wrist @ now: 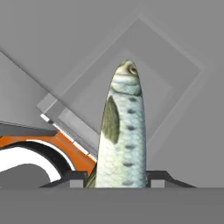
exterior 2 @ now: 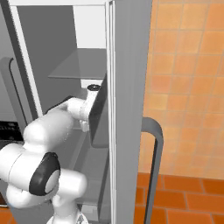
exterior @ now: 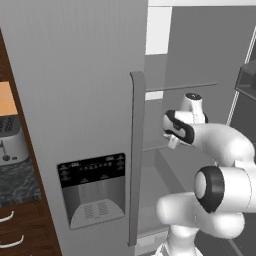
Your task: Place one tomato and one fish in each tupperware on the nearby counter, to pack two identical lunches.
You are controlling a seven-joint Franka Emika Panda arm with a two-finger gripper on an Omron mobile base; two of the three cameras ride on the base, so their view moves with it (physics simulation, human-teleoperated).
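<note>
A silvery-grey fish [wrist: 122, 131] with a spotted flank stands up between my fingertips [wrist: 76, 179], head pointing away from the hand. My gripper [wrist: 119, 180] is shut on its tail end. Behind it lies the grey inside of the open fridge. In the base views my arm reaches into the fridge compartment, with the wrist [exterior: 192, 102] near a glass shelf [exterior 2: 78, 65]. A strip of the black marbled counter [exterior: 17, 182] lies at the far left. The tomatoes and the tupperware tubs are out of view.
The grey fridge door [exterior: 75, 100], with a dispenser panel [exterior: 92, 187] and a long handle [exterior: 136, 150], stands between my arm and the counter. A steel toaster [exterior: 10, 140] sits on the counter. The other door [exterior 2: 127, 109] and its bin [exterior 2: 99, 113] crowd the arm's right side.
</note>
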